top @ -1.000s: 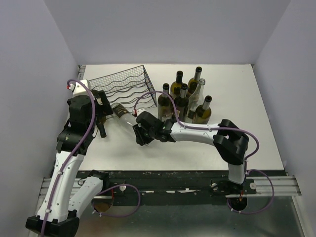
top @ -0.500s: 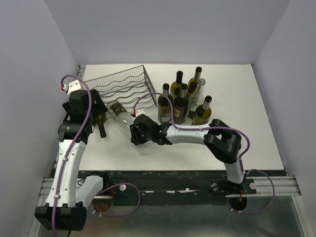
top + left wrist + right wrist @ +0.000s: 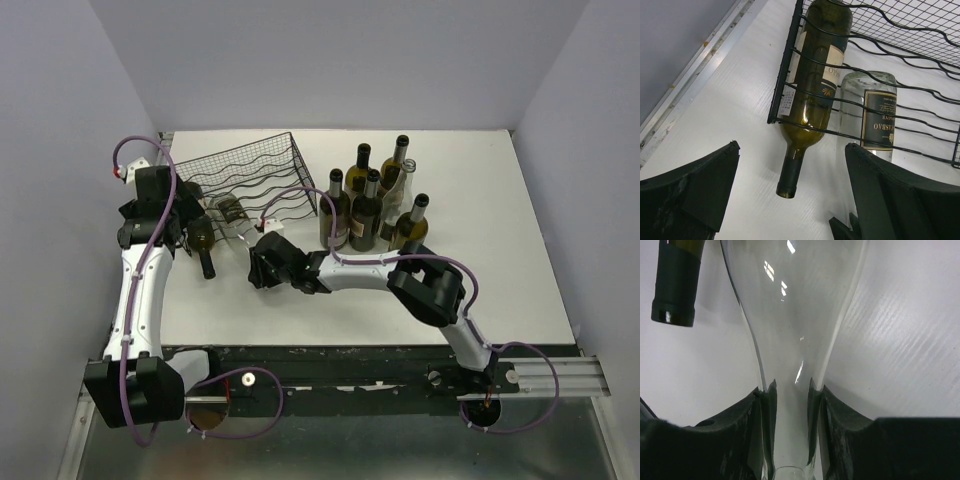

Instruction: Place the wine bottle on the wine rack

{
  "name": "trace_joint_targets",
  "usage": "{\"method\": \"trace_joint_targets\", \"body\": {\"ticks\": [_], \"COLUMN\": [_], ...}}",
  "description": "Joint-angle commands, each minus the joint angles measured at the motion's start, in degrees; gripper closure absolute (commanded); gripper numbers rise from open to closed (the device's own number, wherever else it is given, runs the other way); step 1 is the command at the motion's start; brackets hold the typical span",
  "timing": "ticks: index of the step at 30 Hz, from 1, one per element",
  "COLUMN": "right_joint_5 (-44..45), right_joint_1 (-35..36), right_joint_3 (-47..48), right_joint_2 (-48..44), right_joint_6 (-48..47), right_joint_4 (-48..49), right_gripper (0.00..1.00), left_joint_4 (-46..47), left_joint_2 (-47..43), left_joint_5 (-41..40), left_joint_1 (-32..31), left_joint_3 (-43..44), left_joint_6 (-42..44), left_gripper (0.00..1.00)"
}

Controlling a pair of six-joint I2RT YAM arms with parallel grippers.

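**Clear wine bottle (image 3: 234,213) lying in wine rack (image 3: 255,165), neck gripped**

Top external view: the wine rack lies at the rear left of the tabletop (image 3: 500,290). The clear wine bottle rests in it beside a green bottle (image 3: 202,237), necks projecting toward the arms. The right fingers (image 3: 260,262) are at the clear neck. The left fingers (image 3: 180,215) are at the rack's left end. Upright bottles (image 3: 375,205) stand to the right.

Left wrist view: left fingers (image 3: 690,190) spread apart, holding nothing.

Right wrist view: right fingers (image 3: 740,440) clamped on the clear neck
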Motion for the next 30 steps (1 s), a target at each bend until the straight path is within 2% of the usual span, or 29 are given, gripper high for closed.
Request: {"method": "trace_joint_targets", "body": {"ticks": [1,7,12,20,30], "right_joint_5": [8.1,10.9,11.8,14.7,13.5], "right_joint_1": [0.3,0.3,0.4,0.3,-1.5], "right_joint_3": [6.5,11.4,18.2,23.7,29.8], "right_joint_2": [0.9,4.5,8.2,12.1,15.6], "right_joint_6": [2.8,3.5,2.4,-0.3,-2.9], "right_joint_4": [11.2,10.5,5.1,2.4,-0.1], "right_gripper": [0.99,0.99,0.99,0.99,0.95], "left_joint_4": [1.1,0.5,0.5,0.4,-0.2], "left_joint_2": [0.9,-1.6,-4.0,-7.4,-11.0], "left_joint_5": [-1.2,0.0,2.0,4.0,5.6], "left_joint_1": [0.5,0.5,0.5,0.5,0.5], "left_joint_3": [1.8,2.2,3.1,3.8,6.5], "left_joint_6": [-0.6,-0.6,1.2,1.7,4.1], "left_gripper": [0.04,0.04,0.04,0.04,0.05]}}
